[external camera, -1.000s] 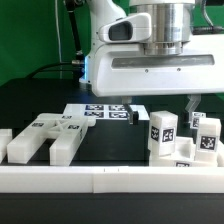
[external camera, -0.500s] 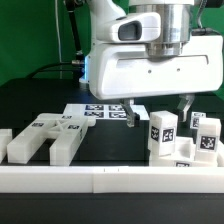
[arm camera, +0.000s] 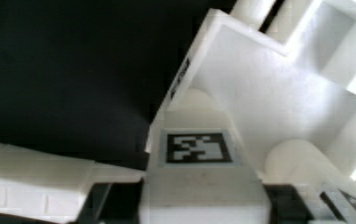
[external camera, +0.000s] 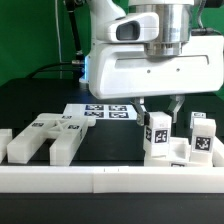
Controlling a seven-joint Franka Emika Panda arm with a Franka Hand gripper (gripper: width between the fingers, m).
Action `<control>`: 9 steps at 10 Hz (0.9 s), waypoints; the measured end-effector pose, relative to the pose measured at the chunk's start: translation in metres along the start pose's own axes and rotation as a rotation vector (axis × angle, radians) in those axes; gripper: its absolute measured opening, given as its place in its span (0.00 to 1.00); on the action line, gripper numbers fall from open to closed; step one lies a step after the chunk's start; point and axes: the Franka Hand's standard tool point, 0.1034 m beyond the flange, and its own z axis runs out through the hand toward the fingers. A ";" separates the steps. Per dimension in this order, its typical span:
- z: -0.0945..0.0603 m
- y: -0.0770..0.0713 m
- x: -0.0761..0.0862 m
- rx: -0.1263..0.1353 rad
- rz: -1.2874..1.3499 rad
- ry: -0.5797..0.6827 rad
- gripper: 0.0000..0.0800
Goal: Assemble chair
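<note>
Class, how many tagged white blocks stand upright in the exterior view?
3: the gripped block between the pincer fingers; the two free blocks toward the exterior view's right. Others may be hidden.

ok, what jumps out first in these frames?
The jaws, right of centre in the exterior view, are shut on the top of an upright tagged block; the wrist view fills with that block. At the exterior view's left lies a forked white piece, with the marker board farther back.

On the black table [external camera: 40, 100] the marker board [external camera: 100, 112] was laid; 1 flat chair piece [external camera: 45, 138] was set toward the exterior view's left of it, tagged blocks [external camera: 203, 138] toward the right.
</note>
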 end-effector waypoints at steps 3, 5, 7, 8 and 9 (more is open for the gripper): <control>0.000 -0.001 0.000 0.001 0.274 -0.001 0.37; 0.000 -0.001 0.000 0.005 0.469 -0.001 0.37; 0.001 -0.001 0.000 0.018 0.664 -0.001 0.37; 0.001 0.000 0.001 0.027 0.754 0.007 0.37; 0.001 0.000 0.001 0.028 0.810 0.007 0.37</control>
